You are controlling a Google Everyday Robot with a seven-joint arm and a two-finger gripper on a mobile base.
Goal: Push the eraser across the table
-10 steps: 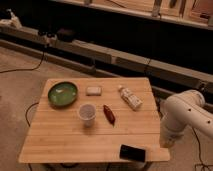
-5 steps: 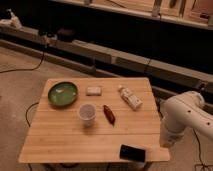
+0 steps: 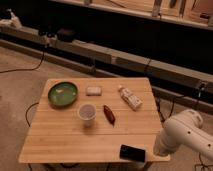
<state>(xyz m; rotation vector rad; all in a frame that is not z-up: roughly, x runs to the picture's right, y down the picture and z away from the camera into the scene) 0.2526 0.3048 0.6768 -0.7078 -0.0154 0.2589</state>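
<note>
The eraser (image 3: 132, 152) is a flat black block lying at the near right edge of the light bamboo table (image 3: 60, 135). My white arm (image 3: 184, 134) stands just off the table's right side, its lower end close to the right of the eraser. My gripper itself does not show: the arm's bulky links hide it or it lies below the frame.
On the table stand a green bowl (image 3: 63, 94) at back left, a clear cup (image 3: 87, 113) in the middle, a whitish pad (image 3: 93, 90), a dark red oblong object (image 3: 109, 114) and a white bottle (image 3: 130, 97). Cables lie on the floor.
</note>
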